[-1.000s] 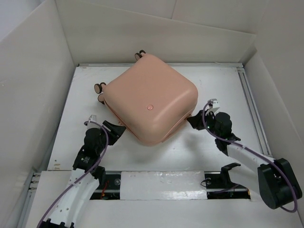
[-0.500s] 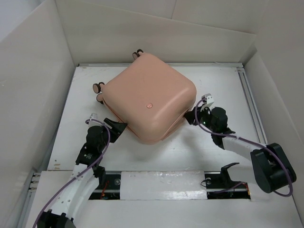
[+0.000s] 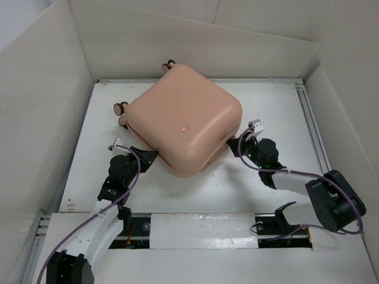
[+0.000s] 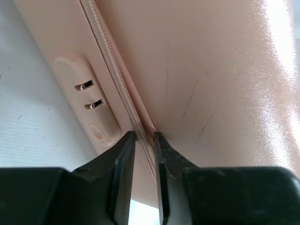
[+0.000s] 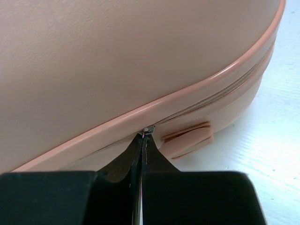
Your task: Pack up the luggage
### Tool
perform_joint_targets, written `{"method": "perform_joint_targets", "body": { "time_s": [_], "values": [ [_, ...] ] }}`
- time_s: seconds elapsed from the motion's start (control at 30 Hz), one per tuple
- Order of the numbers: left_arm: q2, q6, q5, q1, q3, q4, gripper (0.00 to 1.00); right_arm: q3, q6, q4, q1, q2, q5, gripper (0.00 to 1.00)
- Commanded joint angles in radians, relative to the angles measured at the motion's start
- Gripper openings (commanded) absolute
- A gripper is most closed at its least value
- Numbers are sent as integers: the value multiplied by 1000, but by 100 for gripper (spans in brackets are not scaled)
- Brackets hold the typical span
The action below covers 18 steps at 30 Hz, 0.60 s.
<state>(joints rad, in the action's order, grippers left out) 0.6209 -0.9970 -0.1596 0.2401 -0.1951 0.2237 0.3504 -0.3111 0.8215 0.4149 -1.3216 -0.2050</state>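
The peach-pink luggage [image 3: 183, 112] lies closed and flat on the white table, turned diagonally. My left gripper [image 3: 148, 157] is at its near-left side. In the left wrist view the fingers [image 4: 144, 136] stand a narrow gap apart, tips against the shell [image 4: 211, 70] on either side of the zipper track [image 4: 112, 70]. My right gripper [image 3: 238, 144] is at the near-right side. In the right wrist view it [image 5: 143, 136] is shut on the small metal zipper pull [image 5: 148, 128] under the shell's rim [image 5: 117, 56].
White walls surround the table on the left, back and right. The suitcase's wheels [image 3: 121, 108] point to the back left. A folded strap-like tab [image 5: 187, 136] sits just right of the zipper pull. A metal rail [image 3: 311, 118] runs along the table's right edge.
My right gripper has moved left and back along the suitcase's side and has just shut on the zipper pull. The suitcase has shifted slightly to the back left. The left gripper has stayed at the near-left side.
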Motion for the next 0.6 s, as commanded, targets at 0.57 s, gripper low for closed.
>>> {"method": "perform_joint_targets", "body": {
  "time_s": [0.57],
  "values": [
    [128,-77,-130,8,85,305,0,284,-382,-271,982,-49,457,0]
  ]
}}
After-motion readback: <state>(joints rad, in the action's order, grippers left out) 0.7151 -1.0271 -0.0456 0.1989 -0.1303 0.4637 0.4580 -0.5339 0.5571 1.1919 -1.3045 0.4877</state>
